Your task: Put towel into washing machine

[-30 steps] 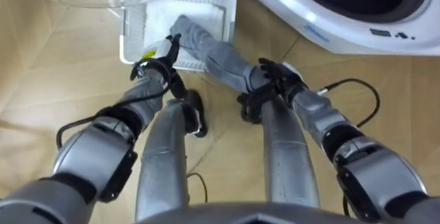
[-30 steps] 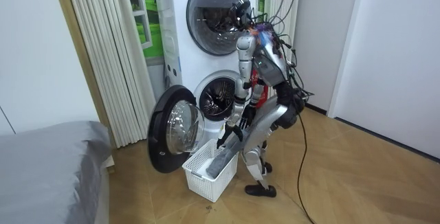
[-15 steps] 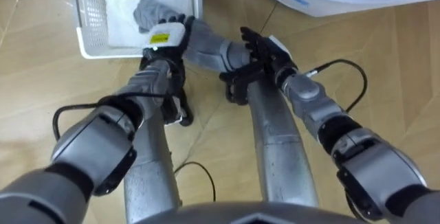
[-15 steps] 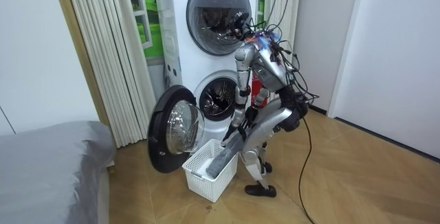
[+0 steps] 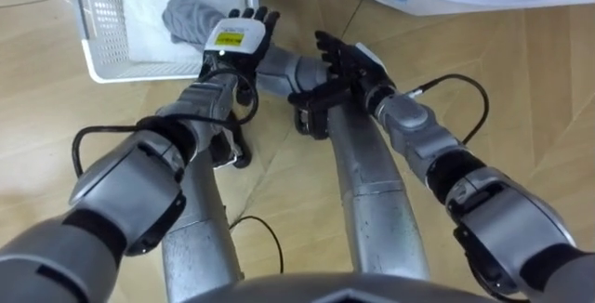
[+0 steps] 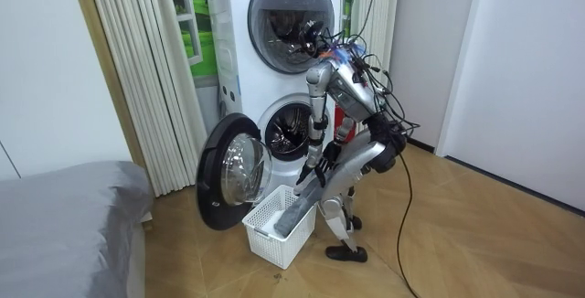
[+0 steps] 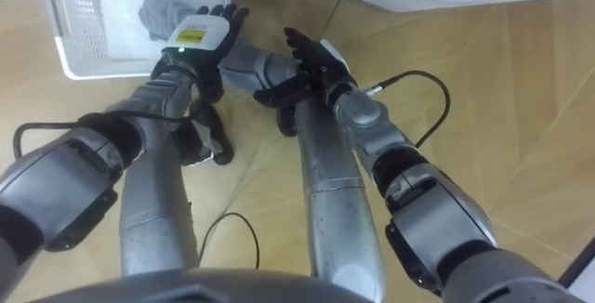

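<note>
The floor (image 5: pixel 530 98) was wood. Two washers (image 6: pixel 239 79) stood stacked, the lower one's door (image 6: pixel 228 181) open. One white basket (image 5: pixel 93 54) sat far left. One grey towel (image 5: pixel 186 10) ran from it to between the left hand (image 5: pixel 237 38) and the right hand (image 5: pixel 344 61), both with fingers straight.

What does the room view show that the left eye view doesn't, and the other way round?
The room view adds the whole washing machine, its open door and drum, a curtain and a bed. The left eye view adds the left hand and right hand close up, fingers straight, at the towel. Both show the grey towel hanging over the white basket's rim.
</note>
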Controlling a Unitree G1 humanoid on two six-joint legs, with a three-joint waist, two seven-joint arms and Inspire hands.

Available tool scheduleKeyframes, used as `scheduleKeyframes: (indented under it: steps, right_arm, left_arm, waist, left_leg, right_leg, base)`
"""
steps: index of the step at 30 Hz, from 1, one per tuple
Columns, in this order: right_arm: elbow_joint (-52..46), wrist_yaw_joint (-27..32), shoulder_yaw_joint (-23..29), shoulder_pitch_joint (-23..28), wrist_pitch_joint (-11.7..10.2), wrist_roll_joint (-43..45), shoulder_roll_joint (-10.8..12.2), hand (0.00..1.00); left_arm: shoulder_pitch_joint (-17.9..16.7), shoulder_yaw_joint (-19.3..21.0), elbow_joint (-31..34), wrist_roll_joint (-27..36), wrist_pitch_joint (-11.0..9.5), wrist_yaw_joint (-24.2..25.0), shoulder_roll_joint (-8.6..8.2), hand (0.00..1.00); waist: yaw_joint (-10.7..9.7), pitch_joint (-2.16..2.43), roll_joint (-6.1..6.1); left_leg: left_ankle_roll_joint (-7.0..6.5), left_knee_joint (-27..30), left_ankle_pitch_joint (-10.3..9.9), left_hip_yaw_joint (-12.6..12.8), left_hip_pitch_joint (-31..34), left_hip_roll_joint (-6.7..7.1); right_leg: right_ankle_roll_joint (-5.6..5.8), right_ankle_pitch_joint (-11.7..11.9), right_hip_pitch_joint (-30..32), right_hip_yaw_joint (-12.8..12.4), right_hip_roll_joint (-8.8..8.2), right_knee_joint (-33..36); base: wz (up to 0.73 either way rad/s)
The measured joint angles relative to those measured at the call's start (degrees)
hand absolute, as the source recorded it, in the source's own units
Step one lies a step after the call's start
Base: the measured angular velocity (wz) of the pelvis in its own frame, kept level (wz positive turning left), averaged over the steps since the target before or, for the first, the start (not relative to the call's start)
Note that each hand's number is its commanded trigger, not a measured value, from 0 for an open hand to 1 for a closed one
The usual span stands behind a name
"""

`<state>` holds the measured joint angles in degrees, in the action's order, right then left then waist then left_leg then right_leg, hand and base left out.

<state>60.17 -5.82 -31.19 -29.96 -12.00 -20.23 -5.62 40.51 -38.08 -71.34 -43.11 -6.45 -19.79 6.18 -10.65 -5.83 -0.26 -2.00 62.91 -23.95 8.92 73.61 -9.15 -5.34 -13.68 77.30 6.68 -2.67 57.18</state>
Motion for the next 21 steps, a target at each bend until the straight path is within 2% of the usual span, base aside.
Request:
scheduleKeyframes:
  steps: [4, 13, 21]
  right_arm:
    - [0.2, -0.1, -0.1, -0.3, -0.6, -0.1, 0.1, 0.00]
    - [2.2, -0.6, -0.1, -1.2, -1.2, -1.7, 1.2, 0.00]
    - [2.4, -0.6, -0.1, -1.2, -1.1, -2.5, 1.5, 0.00]
  left_arm:
    - [0.0, -0.4, 0.0, 0.1, -1.1, 0.3, 0.04, 1.00]
    - [0.9, -0.4, -0.8, 0.3, -1.2, 1.5, 1.08, 1.00]
    - [1.1, -0.4, -1.3, 0.4, -1.2, 2.0, 1.07, 1.00]
  waist:
    - [-0.1, 0.00, -0.02]
    - [-0.9, -0.12, -0.98]
    - [-1.1, -0.12, -1.05]
  left_leg:
    - [0.47, 0.7, -0.4, -0.1, 0.6, -0.14]
    - [0.43, 0.7, -0.5, -0.3, 0.7, -0.17]
    - [0.36, 0.7, -0.8, -0.2, 0.6, -0.11]
  right_leg:
    - [-0.20, -0.4, 0.6, 0.0, 0.24, 0.7]
    - [-0.20, -0.4, 0.7, -0.1, 0.33, 0.6]
    - [0.08, -0.6, 0.6, -0.2, 0.43, 0.5]
  base:
    - [-0.02]
    - [0.00]
    - [0.00]
